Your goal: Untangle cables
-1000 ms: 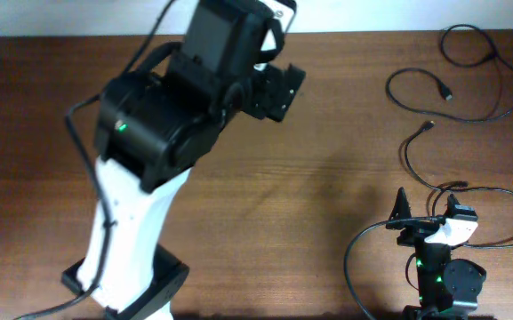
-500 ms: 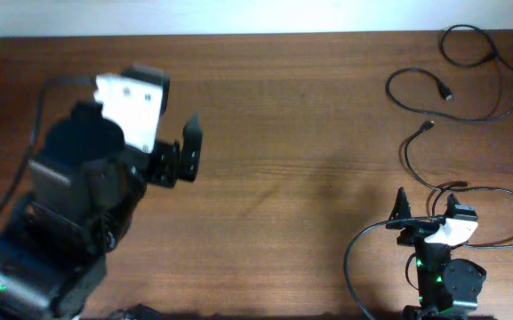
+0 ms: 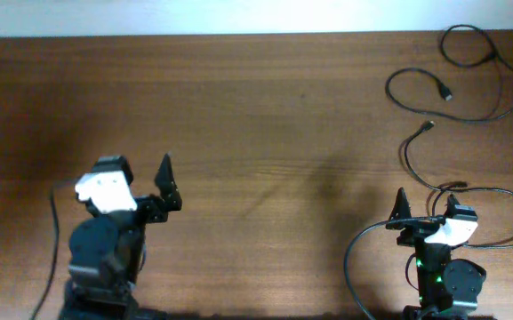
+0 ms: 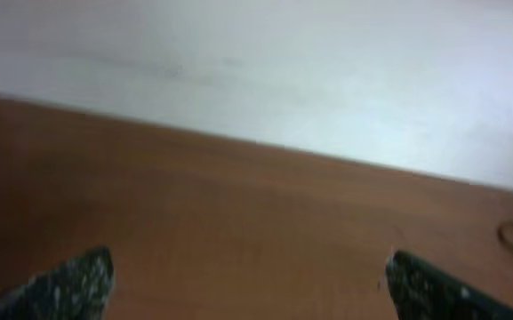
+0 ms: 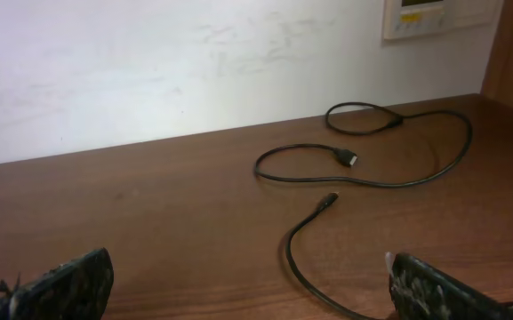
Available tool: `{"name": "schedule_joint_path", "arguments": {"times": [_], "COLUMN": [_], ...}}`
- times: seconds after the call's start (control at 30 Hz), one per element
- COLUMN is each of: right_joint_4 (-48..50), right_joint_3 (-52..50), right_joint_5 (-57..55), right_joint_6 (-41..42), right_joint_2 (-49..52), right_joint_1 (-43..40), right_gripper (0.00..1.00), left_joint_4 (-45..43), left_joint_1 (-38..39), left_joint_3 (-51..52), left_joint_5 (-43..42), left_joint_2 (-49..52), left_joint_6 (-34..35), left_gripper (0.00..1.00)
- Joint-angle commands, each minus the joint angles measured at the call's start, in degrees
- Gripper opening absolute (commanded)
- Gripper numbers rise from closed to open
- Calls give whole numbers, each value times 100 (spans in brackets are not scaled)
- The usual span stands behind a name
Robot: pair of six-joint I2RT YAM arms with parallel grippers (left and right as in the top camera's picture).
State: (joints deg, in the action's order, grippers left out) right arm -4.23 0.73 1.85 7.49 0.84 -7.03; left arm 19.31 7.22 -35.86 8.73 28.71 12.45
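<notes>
Both claws were spread wide and empty: the left gripper (image 4: 252,284) hung over bare table (image 3: 265,107), well to the left of the right gripper (image 3: 426,203), with nothing between its fingers. The cables (image 3: 389,89) lay loose on the wood beyond the right gripper and off to its right, none of them touched. They looked thin, light and floppy, so a tug would likely drag a whole strand along. The better hold seemed the cord just behind a plug (image 5: 348,159), where a pinch should not slip off. At least 3 strands showed. 1 short piece far to the right of the right gripper was cut off by the overhead frame. A strand curving close around the right gripper could not be told from the arm's own wire (image 3: 347,258), and the left wrist view was blurred
</notes>
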Motion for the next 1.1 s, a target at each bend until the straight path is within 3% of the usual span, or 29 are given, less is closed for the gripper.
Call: {"name": "schedule_joint_path", "arguments": {"times": [0.0, 0.17, 0.43, 0.57, 0.73, 1.07], "right_joint_4": [-7, -7, -7, -7, -7, -7], "right_joint_3": [-42, -42, -42, -42, -42, -42], "right_joint_5": [74, 74, 74, 74, 74, 74], "right_joint_6": [31, 31, 33, 33, 31, 31], "right_joint_2": [-52, -52, -52, -52, -52, -52], "right_joint_1": [22, 22, 22, 22, 22, 22], "right_gripper": [98, 98, 98, 98, 99, 99], "left_joint_4": [-625, -1928, -2647, -2667, -2704, -1440], "left_joint_1": [-275, -328, -339, -501, -671, -767], "left_joint_3": [1078, 2282, 2953, 3101, 3539, 3534], "left_joint_5": [-37, -15, -87, -369, -761, -800], "left_joint_2": [-684, -1231, -1504, -1827, -2461, -2815], "left_joint_6": [815, 520, -662, -1274, -1338, -1427], "left_gripper": [99, 99, 99, 99, 99, 99]}}
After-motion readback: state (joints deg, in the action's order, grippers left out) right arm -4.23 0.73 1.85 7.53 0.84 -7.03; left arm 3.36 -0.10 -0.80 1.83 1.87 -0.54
